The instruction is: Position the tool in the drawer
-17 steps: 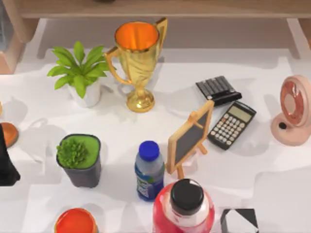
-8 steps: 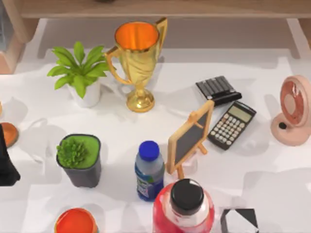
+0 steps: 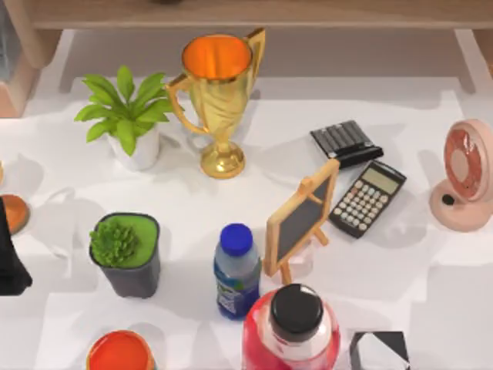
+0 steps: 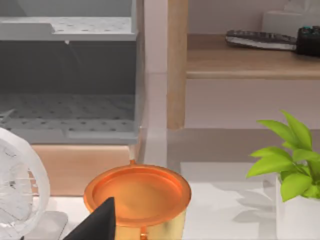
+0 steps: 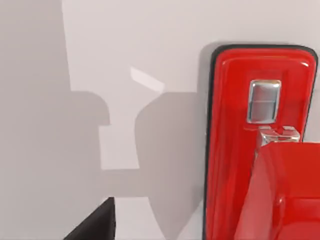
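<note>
Well left of the gold trophy (image 3: 218, 92), at the worktop's (image 3: 192, 202) edge, my left arm (image 3: 9, 258) sits low.
A red stapler (image 5: 260, 145) lies flat on the white worktop, near the dark tip of my right tool (image 5: 95, 225) but apart from it; how it lies from the trophy I cannot tell. My left tool (image 4: 97, 225) shows its dark tip in front of an orange-topped gold cup (image 4: 137, 192), and beyond that cup the grey drawer (image 4: 67, 105) stands open beside a wooden shelf (image 4: 177, 65). For either tool, I cannot tell whether it is spread or pressed together. Right of the trophy lies a black calculator (image 3: 367, 198).
</note>
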